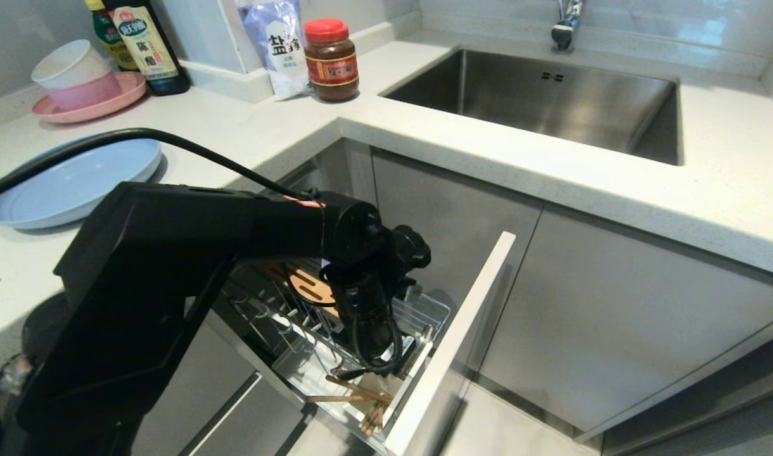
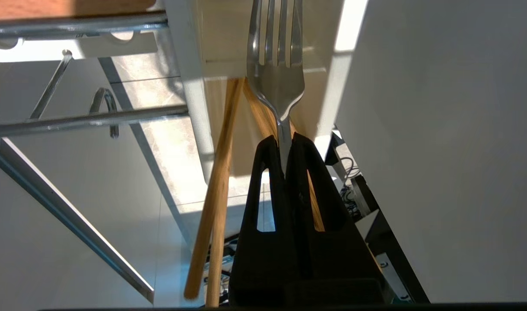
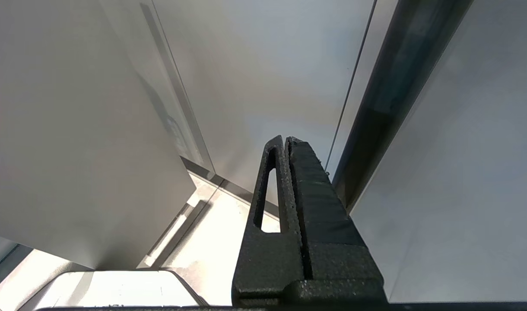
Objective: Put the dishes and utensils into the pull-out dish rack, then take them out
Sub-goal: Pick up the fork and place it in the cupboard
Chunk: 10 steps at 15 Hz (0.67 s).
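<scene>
Your left gripper (image 2: 284,149) is pinched tight on the neck of the silver fork (image 2: 275,65), just below the tines, which stick out past the fingertips toward the top centre of the left wrist view. In the head view the same arm reaches from the left edge down into the pull-out dish rack (image 1: 336,345) at lower centre, so the gripper (image 1: 377,367) sits low between the wire basket and the white cabinet front (image 1: 453,345). The chopsticks (image 2: 216,198) lean just behind and beside the fork, crossing under the gripper's fingers; in the head view their ends (image 1: 361,399) poke out near the bottom of the rack by the white caddy (image 2: 194,82). You cannot tell whether the fork's handle touches them. The pale blue plate (image 1: 70,183) lies flat on the counter at the left edge, well apart from the gripper. Your right gripper (image 3: 287,142) has its fingers pressed together on nothing, facing grey cabinet panels
</scene>
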Motion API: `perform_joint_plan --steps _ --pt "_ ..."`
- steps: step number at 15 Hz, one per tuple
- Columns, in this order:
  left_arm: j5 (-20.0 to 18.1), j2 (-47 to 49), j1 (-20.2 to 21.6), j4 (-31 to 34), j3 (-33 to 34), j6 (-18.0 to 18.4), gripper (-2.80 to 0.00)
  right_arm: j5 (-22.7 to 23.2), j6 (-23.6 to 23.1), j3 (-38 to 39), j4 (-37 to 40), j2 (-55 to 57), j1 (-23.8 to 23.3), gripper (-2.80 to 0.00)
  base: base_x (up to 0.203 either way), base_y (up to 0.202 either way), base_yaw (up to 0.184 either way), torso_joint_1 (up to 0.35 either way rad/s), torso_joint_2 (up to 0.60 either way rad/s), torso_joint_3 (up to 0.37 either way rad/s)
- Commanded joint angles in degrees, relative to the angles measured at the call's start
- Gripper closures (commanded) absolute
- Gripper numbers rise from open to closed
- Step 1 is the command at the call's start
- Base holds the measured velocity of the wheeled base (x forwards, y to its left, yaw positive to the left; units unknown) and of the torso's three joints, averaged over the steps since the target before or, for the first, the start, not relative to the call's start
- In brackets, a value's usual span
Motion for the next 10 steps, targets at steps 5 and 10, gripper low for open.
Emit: perform_joint_plan --steps 5,10 --pt "0.62 1.80 0.51 -2.20 -0.29 -0.03 0.00 0.00 0.02 0.09 -0.02 -0.22 0.01 0.00 0.000 0.000 0.000 0.000 0.00 0.000" --pt "0.62 2.28 0.75 -2.47 -0.46 -0.03 0.00 0.00 0.02 0.09 -0.02 -0.26 0.01 0.00 0.000 0.000 0.000 0.000 0.00 0.000"
